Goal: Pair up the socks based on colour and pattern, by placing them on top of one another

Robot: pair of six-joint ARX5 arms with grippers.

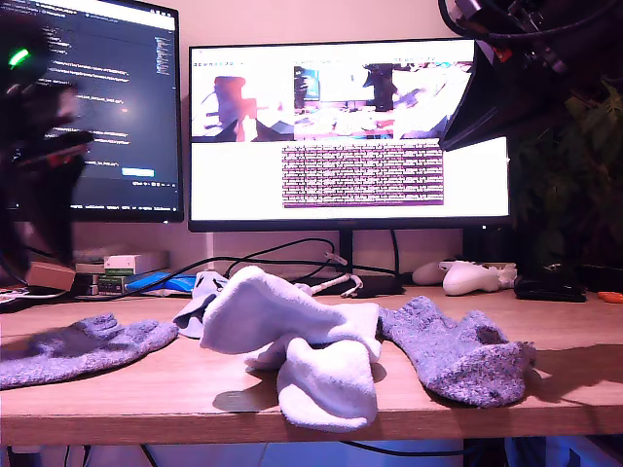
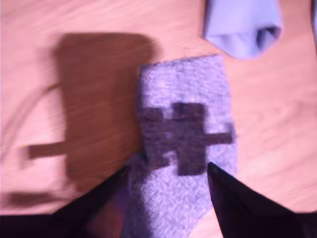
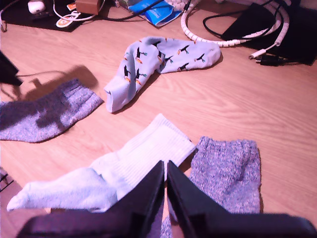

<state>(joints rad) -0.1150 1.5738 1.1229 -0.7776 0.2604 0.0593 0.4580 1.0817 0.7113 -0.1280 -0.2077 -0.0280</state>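
Closest in, my first gripper (image 2: 168, 171) hangs with its jaws apart, one on each side of the first grey sock (image 2: 185, 144), which lies flat on the counter (image 1: 545, 336). They are not clamped on it. My second gripper (image 3: 165, 171) has its jaws pressed together on nothing and is poised over the place where the white socks (image 3: 129, 171) meet the second grey sock (image 3: 225, 173). I judge all of these to be light, limp and easy to squash. The fuzzy knit should give the pads good purchase, but a sock lifted by one end will droop and drag, and may snag on a neighbour. The sensible hold is a pinch on the cuff or on a raised fold, pressed right down to the wood. Farther off lies the patterned blue sock (image 3: 158, 62). The second wrist view shows its whole length and its small dark and orange figures, whereas the exterior view shows only a scrap of it behind the white heap. The exterior view in turn shows that heap bunched and standing high, with the grey pair well apart on either side. Behind them it shows the game controller (image 1: 472, 277) and the monitors (image 1: 341, 126), which the first wrist view misses altogether.
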